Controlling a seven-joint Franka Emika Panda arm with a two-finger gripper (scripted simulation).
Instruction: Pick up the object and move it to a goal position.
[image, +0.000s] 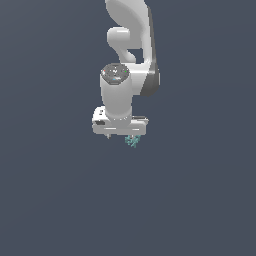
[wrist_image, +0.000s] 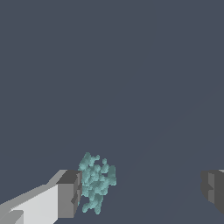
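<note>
No brand, label or readable writing shows in either view; the only marking is a faint pattern of small light and green specks on the grey round cap of the white Franka arm (image: 129, 60), too small to make out.

In the exterior view the arm reaches down from the top edge against a plain dark slate-blue background (image: 50, 200), ending in the white, box-shaped gripper (image: 121, 136). The tiny teal-cyan, jagged cluster-like object (image: 132, 142) sits just under the gripper body, toward the exterior view's right. From here the fingertips are barely visible and their spacing is unclear.

The wrist view supplies that detail. The gripper (wrist_image: 142, 189) has its two dark grey finger pads (wrist_image: 70, 192) spread wide, one at each side of the picture with a broad gap between them. The object (wrist_image: 97, 183), seen here as a clump of small rounded teal beads, lies right against the inner face of one pad, well apart from the other pad. Nothing is being pinched.
</note>
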